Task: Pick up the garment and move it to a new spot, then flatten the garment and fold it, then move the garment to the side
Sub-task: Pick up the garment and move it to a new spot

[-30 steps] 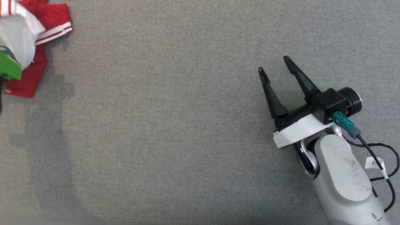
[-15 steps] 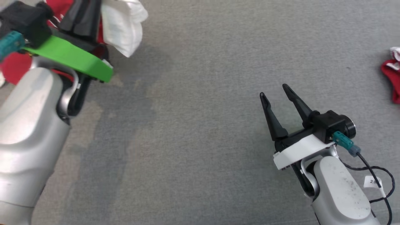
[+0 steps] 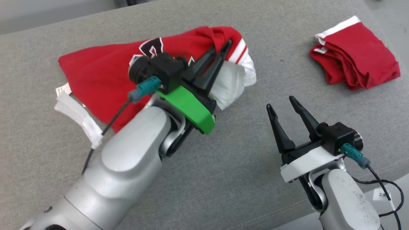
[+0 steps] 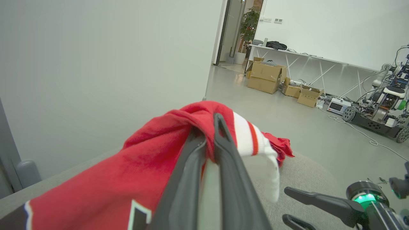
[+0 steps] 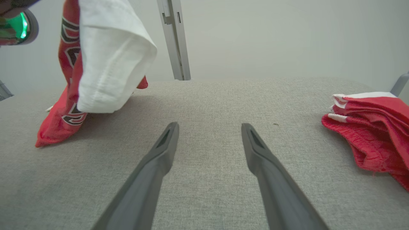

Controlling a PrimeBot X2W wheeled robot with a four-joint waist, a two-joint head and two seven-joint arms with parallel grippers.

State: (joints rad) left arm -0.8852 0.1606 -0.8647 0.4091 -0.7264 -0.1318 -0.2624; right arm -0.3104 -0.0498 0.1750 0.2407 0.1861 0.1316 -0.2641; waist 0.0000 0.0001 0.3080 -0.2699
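The head camera swings up and the whole view shifts. The far edge of the grey cushion [image 3: 274,19] now shows, and a folded red garment [image 3: 358,57] comes fully into sight at the right. The left gripper [image 3: 221,45], a second ago at the left edge, is now mid-view and much nearer the right gripper [image 3: 281,101]. The red-and-white garment [image 3: 102,70] now drapes out behind it.

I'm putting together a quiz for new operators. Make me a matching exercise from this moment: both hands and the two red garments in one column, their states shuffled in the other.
1. left hand
2. right hand
3. red jersey
4. second red garment

A. open, empty
B. lies alone at the right of the grey surface
C. shut on cloth
D. pinched up, lower end on the grey surface

Pairs: 1-C, 2-A, 3-D, 4-B
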